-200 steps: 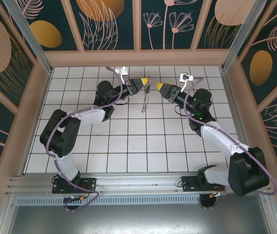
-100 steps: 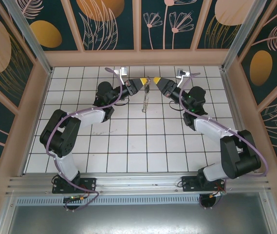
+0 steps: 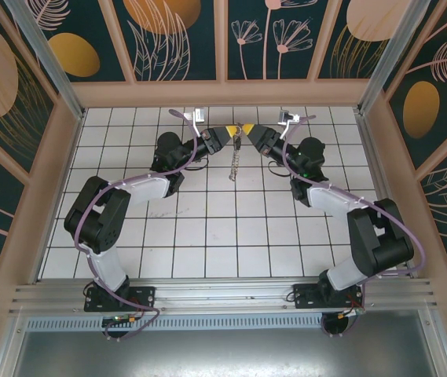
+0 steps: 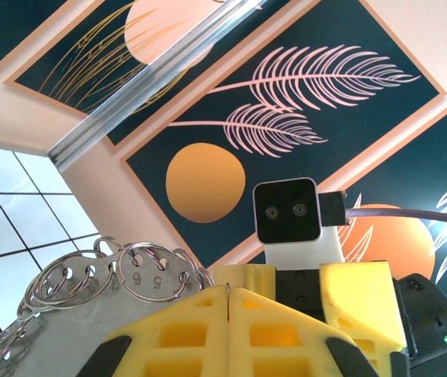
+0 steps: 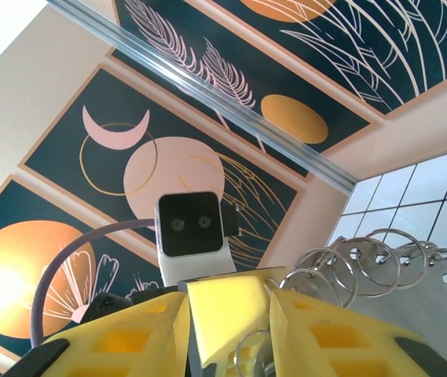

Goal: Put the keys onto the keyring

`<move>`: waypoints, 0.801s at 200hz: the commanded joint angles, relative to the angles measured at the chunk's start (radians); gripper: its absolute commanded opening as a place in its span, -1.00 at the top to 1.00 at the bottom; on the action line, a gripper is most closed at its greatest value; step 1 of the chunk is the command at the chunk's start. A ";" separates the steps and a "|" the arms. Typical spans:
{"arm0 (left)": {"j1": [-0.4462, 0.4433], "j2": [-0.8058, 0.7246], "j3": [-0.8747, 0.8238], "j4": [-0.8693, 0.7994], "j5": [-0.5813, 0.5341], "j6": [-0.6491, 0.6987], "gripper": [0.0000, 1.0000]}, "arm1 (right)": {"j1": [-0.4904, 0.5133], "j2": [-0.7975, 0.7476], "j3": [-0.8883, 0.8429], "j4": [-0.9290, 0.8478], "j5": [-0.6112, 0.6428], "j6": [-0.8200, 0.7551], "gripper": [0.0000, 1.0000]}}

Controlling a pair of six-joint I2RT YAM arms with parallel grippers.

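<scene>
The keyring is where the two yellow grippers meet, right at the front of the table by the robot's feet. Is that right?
Not quite. The keyring is where the left gripper and right gripper meet, but that spot is at the far end of the table, close to the back wall, not at the front. The top external view shows it.

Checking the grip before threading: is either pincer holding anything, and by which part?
The left pincer holds the keyring by one end; the right pincer is open beside it.
</scene>
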 commanded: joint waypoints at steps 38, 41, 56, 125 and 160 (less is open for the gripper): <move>0.004 -0.026 -0.002 0.084 0.000 -0.015 1.00 | 0.022 0.026 0.043 0.079 -0.007 0.011 0.44; 0.004 -0.027 -0.002 0.084 -0.001 -0.015 1.00 | 0.022 0.026 0.043 0.079 -0.007 0.008 0.45; 0.005 -0.024 -0.002 0.088 0.001 -0.016 1.00 | 0.026 0.029 0.046 0.077 -0.009 0.006 0.46; 0.004 -0.021 0.001 0.098 0.006 -0.022 1.00 | 0.038 0.058 0.059 0.076 -0.015 0.010 0.43; 0.005 -0.024 -0.005 0.103 0.006 -0.022 1.00 | 0.030 0.046 0.054 0.068 -0.010 0.002 0.42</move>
